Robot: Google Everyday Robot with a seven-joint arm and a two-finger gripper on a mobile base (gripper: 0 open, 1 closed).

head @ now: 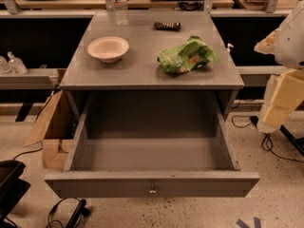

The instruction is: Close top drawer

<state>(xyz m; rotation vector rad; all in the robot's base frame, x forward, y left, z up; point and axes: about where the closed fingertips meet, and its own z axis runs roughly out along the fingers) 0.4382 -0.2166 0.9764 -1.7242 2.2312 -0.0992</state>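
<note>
Speckled floor; top drawer open; pincer maybe far right.

Top drawer pulled far out of the grey cabinet, front panel nearest the camera, small metal knob at its centre. On the cabinet top: pale bowl at left, crumpled green snack bag at right, clear plastic bottle upright at the back edge, small dark flat object near the back, right of the bottle. Gripper at the right edge of view, beside the cabinet's right side, apart from the drawer. Open cardboard box on the floor left of the cabinet. Black cables on the speckled floor at lower left.
</note>
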